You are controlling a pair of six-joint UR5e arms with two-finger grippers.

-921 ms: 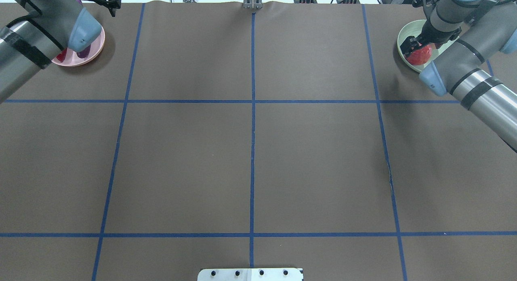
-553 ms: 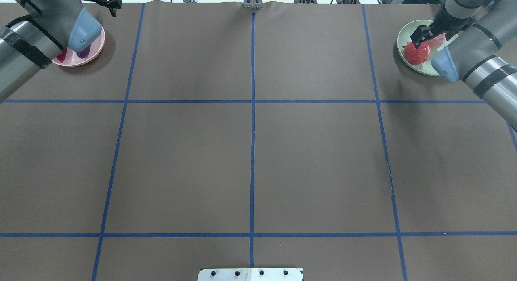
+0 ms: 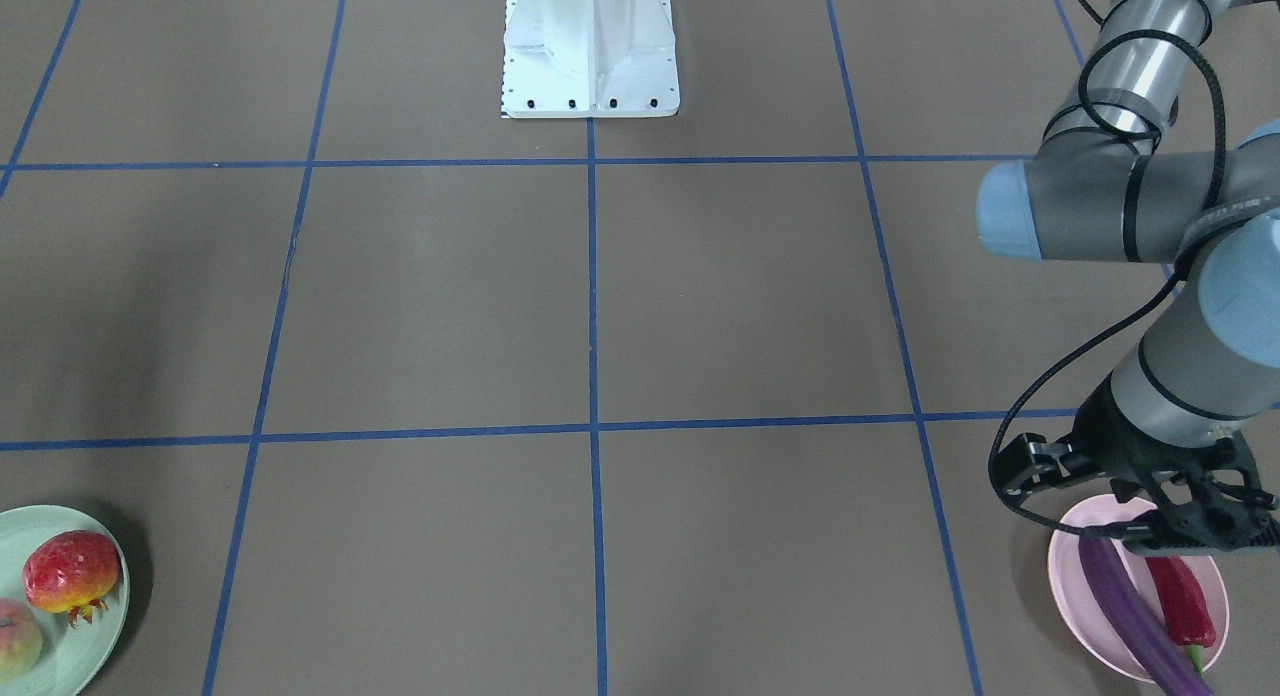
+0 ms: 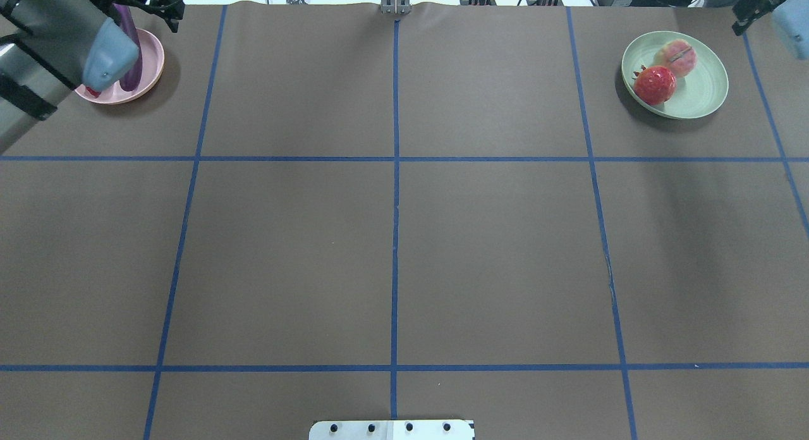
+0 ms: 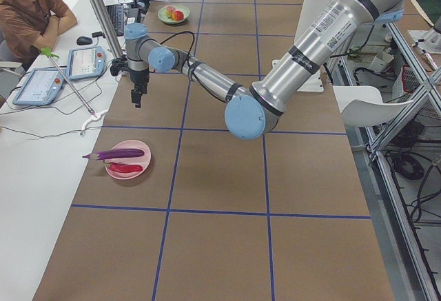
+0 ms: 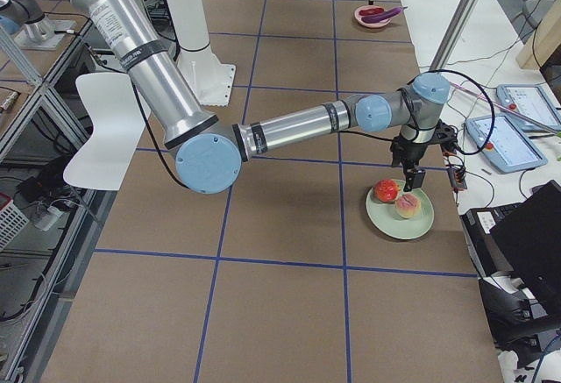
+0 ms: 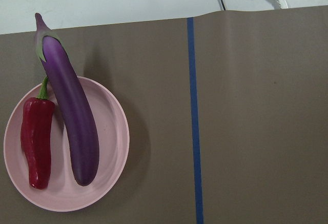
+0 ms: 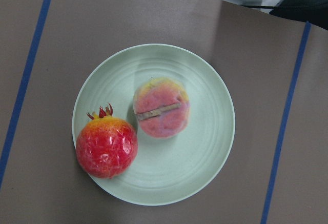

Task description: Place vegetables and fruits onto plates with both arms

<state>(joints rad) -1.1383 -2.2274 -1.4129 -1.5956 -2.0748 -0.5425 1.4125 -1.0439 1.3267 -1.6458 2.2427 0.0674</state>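
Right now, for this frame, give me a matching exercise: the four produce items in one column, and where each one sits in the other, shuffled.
Column one
1. eggplant
2. chili
3. peach
4. pomegranate

Column two
A. near the middle of the mint green plate
B. on the pink plate, one end sticking out past the rim
C. at the edge of the mint green plate
D. on the pink plate, red with a green stem

Pairs: 1-B, 2-D, 3-A, 4-C
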